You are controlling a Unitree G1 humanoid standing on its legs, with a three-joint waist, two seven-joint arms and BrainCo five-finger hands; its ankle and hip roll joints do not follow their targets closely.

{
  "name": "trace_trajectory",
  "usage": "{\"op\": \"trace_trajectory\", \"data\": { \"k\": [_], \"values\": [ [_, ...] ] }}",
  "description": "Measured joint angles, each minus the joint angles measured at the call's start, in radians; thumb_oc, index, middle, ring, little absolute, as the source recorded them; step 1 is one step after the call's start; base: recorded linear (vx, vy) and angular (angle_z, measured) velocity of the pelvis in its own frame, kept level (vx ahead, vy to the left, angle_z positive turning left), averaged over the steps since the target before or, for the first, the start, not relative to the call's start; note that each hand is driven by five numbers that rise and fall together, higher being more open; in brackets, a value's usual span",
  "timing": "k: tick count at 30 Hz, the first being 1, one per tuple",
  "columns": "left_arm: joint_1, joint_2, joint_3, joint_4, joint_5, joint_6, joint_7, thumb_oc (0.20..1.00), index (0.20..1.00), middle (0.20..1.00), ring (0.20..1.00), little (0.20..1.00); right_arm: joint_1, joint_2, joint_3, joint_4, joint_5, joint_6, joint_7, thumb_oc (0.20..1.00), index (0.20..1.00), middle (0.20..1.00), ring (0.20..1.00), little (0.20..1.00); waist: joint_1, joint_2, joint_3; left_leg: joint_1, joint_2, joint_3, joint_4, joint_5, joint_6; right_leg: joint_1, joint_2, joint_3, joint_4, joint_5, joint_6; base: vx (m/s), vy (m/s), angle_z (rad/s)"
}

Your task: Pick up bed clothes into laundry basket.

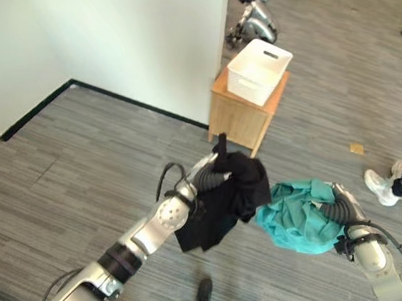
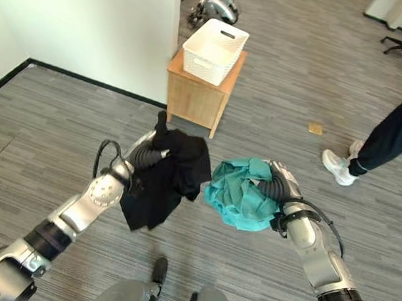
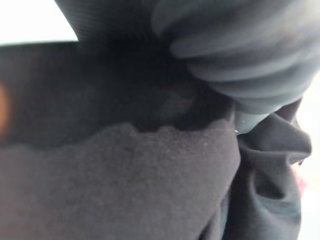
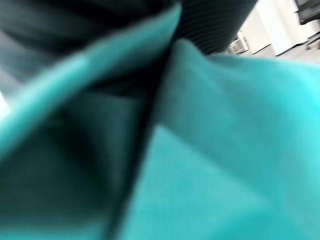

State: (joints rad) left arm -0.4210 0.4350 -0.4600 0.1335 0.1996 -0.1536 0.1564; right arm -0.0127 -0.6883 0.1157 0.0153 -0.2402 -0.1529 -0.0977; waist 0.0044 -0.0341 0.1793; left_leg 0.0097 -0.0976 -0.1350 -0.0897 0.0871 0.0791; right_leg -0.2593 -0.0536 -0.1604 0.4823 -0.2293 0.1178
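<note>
Two bundles of clothes held in the air, and a white basket on a small cabinet.

The black garment [image 2: 163, 179] hangs crumpled from the left hand [image 2: 148, 158], with one loose end drooping down above the grey floor. The teal garment [image 2: 241, 194] is bunched into a ball at the right hand [image 2: 275, 183], just beside the black one. The white laundry basket [image 2: 214, 47] stands upright on a wooden cabinet [image 2: 198, 96] by the wall, well apart from both garments.
</note>
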Motion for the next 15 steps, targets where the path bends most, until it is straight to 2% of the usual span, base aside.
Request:
{"op": "trace_trajectory", "data": {
  "k": [1, 2, 3, 4, 6, 8, 9, 10, 11, 12, 13, 14, 15],
  "values": [
    [-0.003, -0.001, 0.000, 0.001, 0.000, 0.001, 0.001, 0.200, 0.200, 0.200, 0.200, 0.200, 0.000, 0.003, -0.011, 0.013, 0.000, 0.001, -0.004, 0.200, 0.200, 0.200, 0.200, 0.200, -0.007, 0.002, 0.003, 0.035, -0.003, -0.017, 0.000, -0.057, -0.001, -0.010, 0.008, -0.014, -0.172, 0.055, -0.015, 0.58, -0.104, 0.72],
    [-0.004, 0.003, 0.000, 0.005, 0.000, 0.001, 0.000, 0.200, 0.200, 0.200, 0.200, 0.200, 0.001, 0.006, -0.015, 0.024, 0.000, 0.001, -0.005, 0.200, 0.200, 0.200, 0.200, 0.200, -0.010, 0.001, 0.001, 0.061, -0.002, -0.005, 0.002, -0.090, 0.011, -0.019, 0.008, -0.023, -0.295, 0.121, -0.010, 0.59, -0.126, 0.69],
    [-0.002, 0.005, 0.004, 0.013, 0.000, 0.001, 0.000, 0.200, 0.200, 0.200, 0.200, 0.200, 0.008, 0.007, -0.021, 0.028, -0.001, 0.002, -0.006, 0.200, 0.200, 0.200, 0.200, 0.200, -0.014, 0.002, 0.001, 0.093, -0.004, 0.002, 0.002, -0.101, 0.031, -0.039, -0.002, -0.041, -0.363, 0.193, 0.008, 0.61, -0.149, 0.50],
    [0.013, 0.013, 0.015, 0.016, 0.000, 0.002, -0.002, 0.200, 0.200, 0.200, 0.200, 0.200, 0.016, 0.016, -0.022, 0.030, -0.001, 0.003, -0.006, 0.200, 0.200, 0.200, 0.200, 0.200, -0.020, -0.008, -0.005, 0.134, -0.017, -0.007, 0.004, -0.128, 0.034, -0.066, -0.025, -0.078, -0.431, 0.270, 0.011, 0.53, -0.132, 0.42],
    [0.045, 0.010, 0.033, 0.017, 0.000, 0.002, -0.003, 0.200, 0.200, 0.200, 0.200, 0.200, 0.023, 0.026, -0.032, 0.031, -0.010, 0.005, -0.007, 0.200, 0.200, 0.200, 0.200, 0.200, -0.041, -0.005, -0.014, 0.195, -0.021, -0.020, 0.002, -0.164, 0.036, -0.082, -0.045, -0.127, -0.487, 0.341, -0.011, 0.46, -0.120, 0.36],
    [0.088, 0.000, 0.033, 0.020, 0.003, 0.002, -0.008, 0.200, 0.200, 0.200, 0.200, 0.200, 0.043, 0.029, -0.031, 0.035, -0.039, 0.013, -0.007, 0.200, 0.200, 0.200, 0.200, 0.200, -0.073, -0.002, -0.044, 0.282, -0.014, -0.060, 0.004, -0.202, -0.017, -0.062, -0.026, -0.135, -0.505, 0.404, -0.065, 0.38, -0.085, 0.56],
    [0.106, -0.008, 0.029, 0.020, 0.003, 0.002, -0.009, 0.200, 0.200, 0.200, 0.200, 0.200, 0.060, 0.027, -0.033, 0.037, -0.040, 0.013, -0.007, 0.200, 0.200, 0.200, 0.200, 0.200, -0.082, -0.012, -0.083, 0.308, -0.023, -0.059, 0.027, -0.220, -0.044, -0.030, -0.017, -0.113, -0.517, 0.480, -0.130, 0.33, -0.099, 0.44],
    [0.113, -0.038, 0.029, 0.034, 0.003, 0.004, -0.009, 0.200, 0.200, 0.200, 0.200, 0.200, 0.056, 0.026, -0.040, 0.055, -0.044, 0.018, -0.007, 0.200, 0.200, 0.200, 0.200, 0.200, -0.080, 0.022, -0.094, 0.309, -0.005, -0.036, 0.084, -0.242, -0.074, -0.013, 0.003, -0.113, -0.499, 0.499, -0.167, 0.30, -0.172, 0.07],
    [0.113, -0.050, 0.026, 0.035, 0.002, 0.004, -0.010, 0.200, 0.200, 0.200, 0.200, 0.200, 0.052, 0.027, -0.039, 0.064, -0.045, 0.024, -0.008, 0.200, 0.200, 0.200, 0.200, 0.200, -0.066, 0.037, -0.103, 0.267, -0.004, 0.003, 0.205, -0.238, -0.089, 0.016, 0.019, -0.107, -0.502, 0.476, -0.189, 0.23, -0.200, -0.31],
    [0.107, -0.053, 0.028, 0.034, 0.001, 0.003, -0.010, 0.200, 0.200, 0.200, 0.200, 0.200, 0.046, 0.025, -0.036, 0.066, -0.048, 0.023, -0.008, 0.200, 0.200, 0.200, 0.200, 0.200, -0.048, 0.035, -0.101, 0.192, -0.014, 0.046, 0.407, -0.229, -0.118, 0.044, 0.024, -0.092, -0.507, 0.462, -0.206, 0.25, -0.207, -0.38],
    [0.102, -0.049, 0.035, 0.026, 0.001, 0.003, -0.010, 0.200, 0.200, 0.200, 0.200, 0.200, 0.044, 0.015, -0.037, 0.063, -0.058, 0.023, -0.009, 0.200, 0.200, 0.200, 0.200, 0.200, -0.033, 0.025, -0.097, 0.077, -0.016, 0.073, 0.642, -0.226, -0.132, 0.084, 0.027, -0.048, -0.522, 0.435, -0.222, 0.25, -0.170, -0.38],
    [0.098, -0.044, 0.039, 0.017, 0.000, 0.003, -0.008, 0.200, 0.200, 0.200, 0.200, 0.200, 0.042, 0.012, -0.044, 0.058, -0.066, 0.024, -0.011, 0.200, 0.200, 0.200, 0.200, 0.200, -0.015, 0.010, -0.088, 0.014, -0.014, 0.082, 0.766, -0.232, -0.130, 0.126, 0.033, -0.011, -0.539, 0.423, -0.212, 0.26, -0.111, -0.57],
    [0.097, -0.028, 0.039, 0.003, 0.000, 0.003, -0.005, 0.200, 0.200, 0.200, 0.200, 0.200, 0.029, 0.011, -0.044, 0.058, -0.067, 0.023, -0.017, 0.200, 0.200, 0.200, 0.200, 0.200, 0.018, -0.024, -0.071, -0.036, -0.022, 0.077, 0.832, -0.240, -0.133, 0.173, 0.032, 0.051, -0.558, 0.395, -0.219, 0.35, -0.042, -0.85]
  ]
}}
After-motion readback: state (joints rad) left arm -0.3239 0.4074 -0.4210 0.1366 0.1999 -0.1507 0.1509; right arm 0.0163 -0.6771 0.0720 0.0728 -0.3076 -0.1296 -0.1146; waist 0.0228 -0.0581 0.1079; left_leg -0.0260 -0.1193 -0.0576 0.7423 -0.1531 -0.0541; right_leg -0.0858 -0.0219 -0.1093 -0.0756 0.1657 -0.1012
